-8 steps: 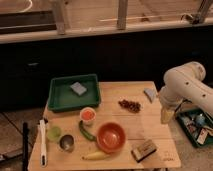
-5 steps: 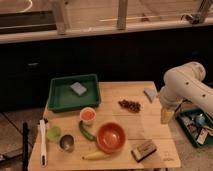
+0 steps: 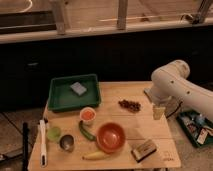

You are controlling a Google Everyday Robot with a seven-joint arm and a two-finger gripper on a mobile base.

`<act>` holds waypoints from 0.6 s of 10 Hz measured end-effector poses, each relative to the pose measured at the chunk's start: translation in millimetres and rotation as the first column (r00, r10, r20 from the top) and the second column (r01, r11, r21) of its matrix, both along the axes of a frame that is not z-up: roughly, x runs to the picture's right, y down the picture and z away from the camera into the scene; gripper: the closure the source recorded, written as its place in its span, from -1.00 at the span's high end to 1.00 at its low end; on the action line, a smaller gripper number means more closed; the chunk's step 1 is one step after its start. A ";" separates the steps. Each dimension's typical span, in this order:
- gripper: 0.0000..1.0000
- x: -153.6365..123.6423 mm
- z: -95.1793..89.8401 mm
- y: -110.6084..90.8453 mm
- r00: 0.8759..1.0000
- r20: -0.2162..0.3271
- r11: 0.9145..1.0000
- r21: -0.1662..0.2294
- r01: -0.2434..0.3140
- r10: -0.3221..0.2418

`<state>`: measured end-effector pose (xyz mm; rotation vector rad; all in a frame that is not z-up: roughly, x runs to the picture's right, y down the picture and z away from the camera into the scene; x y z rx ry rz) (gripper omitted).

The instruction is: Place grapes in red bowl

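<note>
Claw (image 3: 158, 112) hangs spread wide, empty, right of grapes (image 3: 129, 105)

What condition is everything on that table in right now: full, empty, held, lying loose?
grapes: lying loose, in no dish, nothing touching them.
red bowl: upright, empty.
green tray: holds one grey sponge.
small white cup: upright, orange-red inside.
banana: lying flat near the red bowl.
gripper: open, empty, right of the grapes.

Gripper (image 3: 159, 111) right of grapes (image 3: 129, 105); arm (image 3: 176, 82) edge-cropped
</note>
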<state>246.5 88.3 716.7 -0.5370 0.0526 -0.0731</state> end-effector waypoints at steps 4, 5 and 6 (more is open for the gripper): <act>0.60 -23.0 24.1 -7.3 0.998 0.016 0.998 0.019 0.060 -0.061; 0.60 -26.9 28.8 -7.9 0.997 0.018 0.997 0.022 0.073 -0.073; 0.60 -28.2 32.5 -8.6 0.996 0.019 0.996 0.025 0.084 -0.085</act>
